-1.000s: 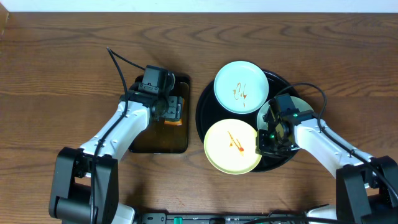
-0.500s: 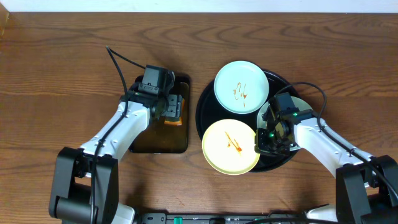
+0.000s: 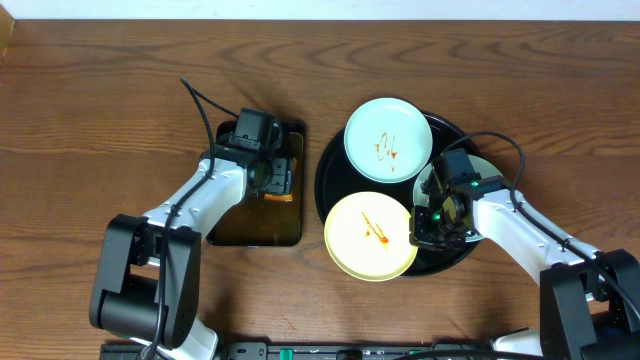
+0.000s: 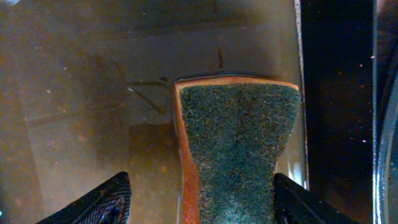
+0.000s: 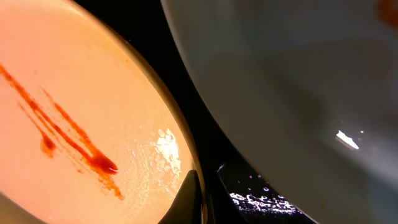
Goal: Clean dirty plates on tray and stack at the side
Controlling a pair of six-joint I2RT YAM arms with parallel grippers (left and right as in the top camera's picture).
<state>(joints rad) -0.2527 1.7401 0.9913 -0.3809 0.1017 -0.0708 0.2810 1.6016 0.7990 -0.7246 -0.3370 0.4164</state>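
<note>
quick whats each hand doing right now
left hand: open, straddling the green-and-orange sponge
right hand: closed on the rim of the pale yellow round plate

No text, label, brand, number or sign can be read in any view. The plainest marks are orange-brown sauce streaks point(image 3: 376, 228) on the yellow plate point(image 3: 350, 250) at lower centre of the overhead view, and similar ones on the mint-green plate point(image 3: 402, 122) above it. They form no letters or digits.
</note>
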